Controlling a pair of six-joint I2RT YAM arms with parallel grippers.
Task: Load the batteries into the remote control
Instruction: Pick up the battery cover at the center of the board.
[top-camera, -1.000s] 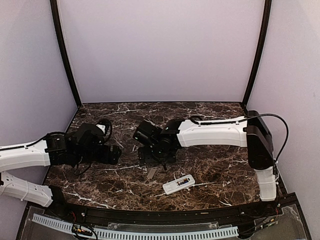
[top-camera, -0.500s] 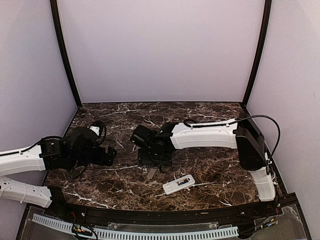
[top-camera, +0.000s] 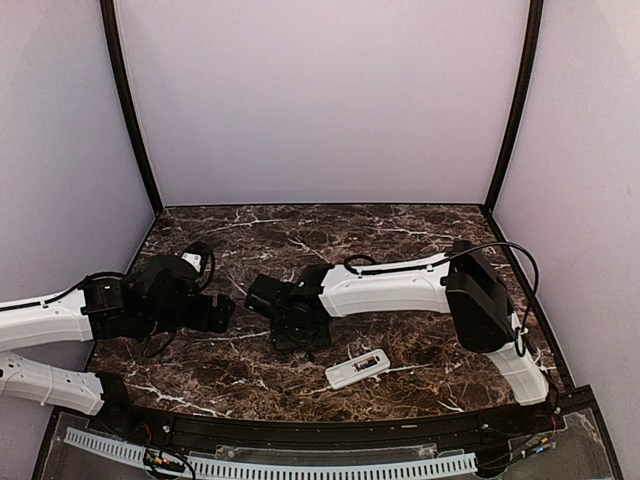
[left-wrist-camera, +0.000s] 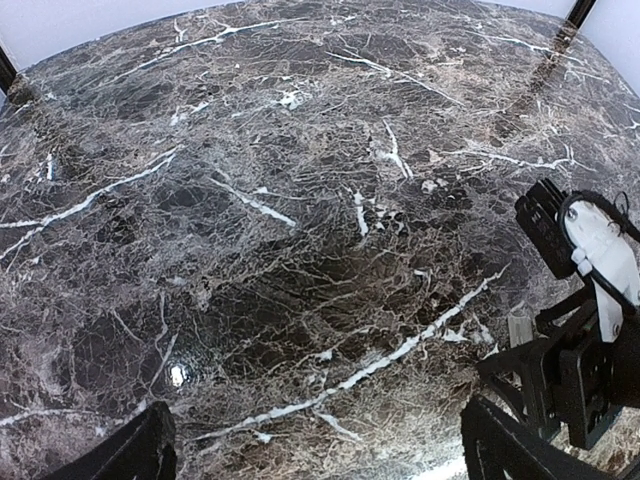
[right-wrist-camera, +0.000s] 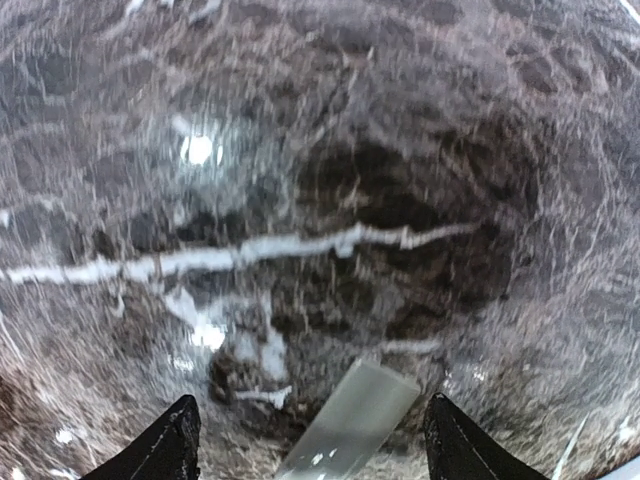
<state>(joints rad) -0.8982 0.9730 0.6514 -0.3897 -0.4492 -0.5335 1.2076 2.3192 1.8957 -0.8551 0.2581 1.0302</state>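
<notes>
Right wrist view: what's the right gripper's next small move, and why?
Probably lower slightly and close on the grey cover: it lies flat on the table between the open fingers of the right gripper, apparently untouched.

Grey cover piece (right-wrist-camera: 350, 425) between right claw (right-wrist-camera: 312, 440) tips — blurred, near end cut off at bottom edge

Glossy veined marble tabletop (top-camera: 420, 340), white plastic remote control (top-camera: 357, 368), smooth grey cover (right-wrist-camera: 350, 425)
</notes>
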